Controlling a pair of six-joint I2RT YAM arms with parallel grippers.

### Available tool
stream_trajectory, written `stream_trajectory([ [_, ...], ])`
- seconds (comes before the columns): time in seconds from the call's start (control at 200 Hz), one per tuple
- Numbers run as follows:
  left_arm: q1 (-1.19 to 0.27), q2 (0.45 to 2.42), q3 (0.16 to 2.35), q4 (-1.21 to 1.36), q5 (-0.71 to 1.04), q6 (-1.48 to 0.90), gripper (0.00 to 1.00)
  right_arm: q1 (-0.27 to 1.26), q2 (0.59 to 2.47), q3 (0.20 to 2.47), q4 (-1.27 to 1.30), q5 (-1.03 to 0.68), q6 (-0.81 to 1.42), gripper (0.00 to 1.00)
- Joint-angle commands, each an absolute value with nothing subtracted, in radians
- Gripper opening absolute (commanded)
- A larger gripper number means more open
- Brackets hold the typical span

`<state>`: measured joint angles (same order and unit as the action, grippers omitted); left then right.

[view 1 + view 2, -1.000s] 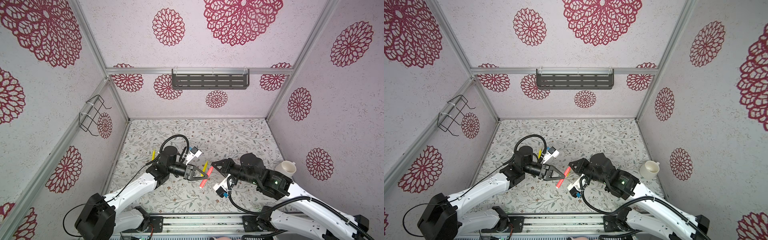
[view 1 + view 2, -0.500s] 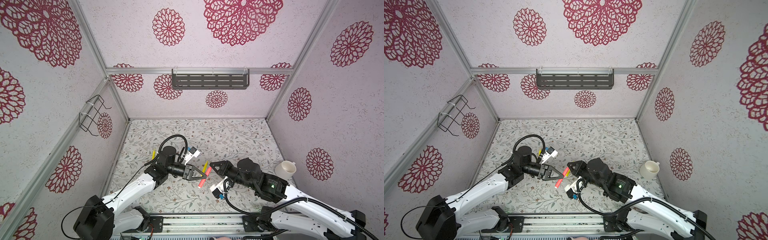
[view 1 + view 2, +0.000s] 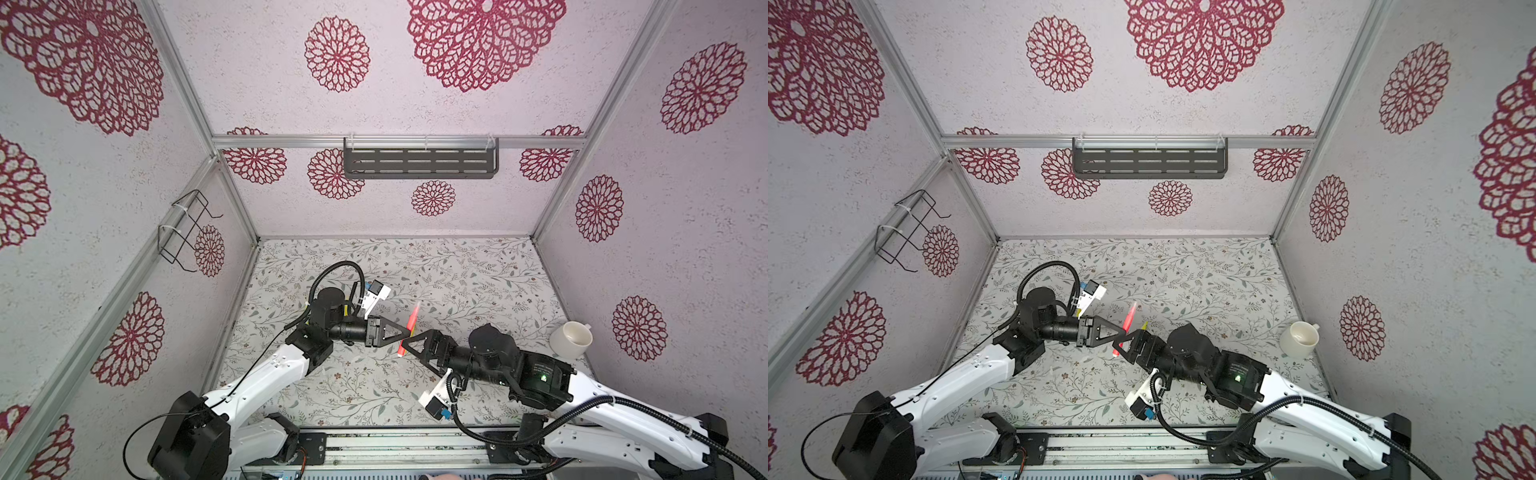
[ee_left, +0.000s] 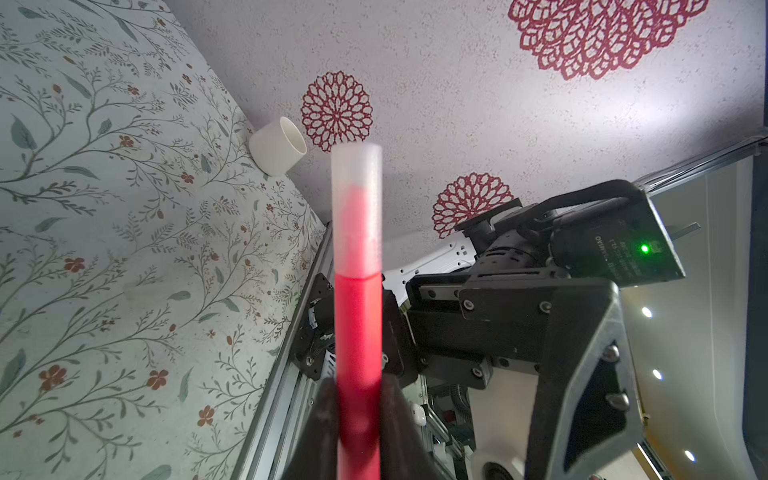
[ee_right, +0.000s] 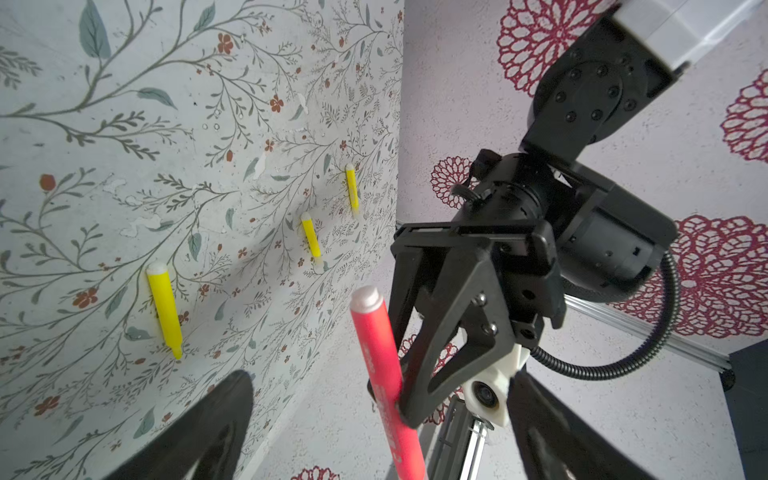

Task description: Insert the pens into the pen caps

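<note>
The red-pink pen [image 4: 358,332] hangs tilted above the table [image 4: 104,249], pinched near its middle by the left gripper [image 4: 358,409], well apart from the white cup [image 4: 277,145]. A frosted clear cap [image 4: 357,208] sits over one end, red showing through. Three yellow pens [image 5: 165,309] lie flat on the table, farther from the cup.

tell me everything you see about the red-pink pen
The slim red-pink plastic pen is held off the floral tabletop, clamped on its barrel by the shut left pincer. A frosted clear cap covers one end; the other end is rounded and whitish. The open right pincer flanks it, not gripping.
</note>
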<state>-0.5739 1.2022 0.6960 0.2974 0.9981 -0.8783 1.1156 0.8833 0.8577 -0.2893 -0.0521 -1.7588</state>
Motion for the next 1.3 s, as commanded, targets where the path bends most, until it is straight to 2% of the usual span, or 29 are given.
stream_trajectory([
  [0.0, -0.571, 1.213, 0.712, 0.334, 0.978, -0.855, 0.00, 1.115, 0.858, 0.887, -0.251, -0.093, -1.693, 0.99],
  [0.13, -0.571, 1.216, 0.719, 0.308, 0.961, -0.832, 0.00, 1.108, 0.839, 0.887, -0.178, -0.084, -1.546, 0.99],
  [0.205, -0.571, 1.214, 0.723, 0.276, 0.934, -0.805, 0.00, 1.094, 0.830, 0.878, 0.005, -0.025, -1.270, 0.99],
  [0.235, -0.571, 1.210, 0.726, 0.253, 0.913, -0.787, 0.00, 1.085, 0.834, 0.869, 0.118, 0.060, -1.125, 0.99],
  [0.295, -0.571, 1.197, 0.735, 0.194, 0.864, -0.742, 0.00, 1.073, 0.881, 0.897, 0.341, 0.383, -0.803, 0.99],
  [0.345, -0.571, 1.184, 0.743, 0.145, 0.808, -0.700, 0.00, 1.034, 0.961, 1.037, 0.182, 0.549, -0.649, 0.99],
  [0.41, -0.574, 1.168, 0.753, 0.092, 0.731, -0.650, 0.00, 0.972, 1.087, 1.246, -0.141, 0.606, -0.487, 0.99],
  [0.475, -0.578, 1.154, 0.754, 0.070, 0.656, -0.616, 0.00, 0.933, 1.172, 1.354, -0.277, 0.663, -0.338, 0.99],
  [0.62, -0.608, 1.120, 0.740, 0.061, 0.460, -0.548, 0.00, 0.812, 1.157, 1.367, -0.305, 0.478, -0.122, 0.99],
  [0.736, -0.657, 1.092, 0.722, 0.059, 0.296, -0.490, 0.00, 0.646, 1.165, 1.417, -0.389, 0.211, 0.068, 0.99],
  [0.781, -0.676, 1.080, 0.715, 0.061, 0.235, -0.470, 0.00, 0.580, 1.170, 1.430, -0.408, 0.058, 0.123, 0.98],
  [0.906, -0.733, 1.070, 0.702, 0.072, 0.091, -0.417, 0.00, 0.469, 1.205, 1.459, -0.421, -0.334, 0.226, 0.88],
  [1.051, -0.760, 1.071, 0.688, 0.109, 0.022, -0.411, 0.00, 0.460, 1.265, 1.448, -0.389, -0.637, 0.289, 0.81],
  [1.141, -0.774, 1.072, 0.688, 0.118, 0.001, -0.404, 0.00, 0.465, 1.278, 1.378, -0.297, -0.719, 0.346, 0.74],
  [1.296, -0.785, 1.069, 0.689, 0.120, -0.005, -0.405, 0.00, 0.505, 1.271, 1.273, -0.170, -0.701, 0.395, 0.67],
])
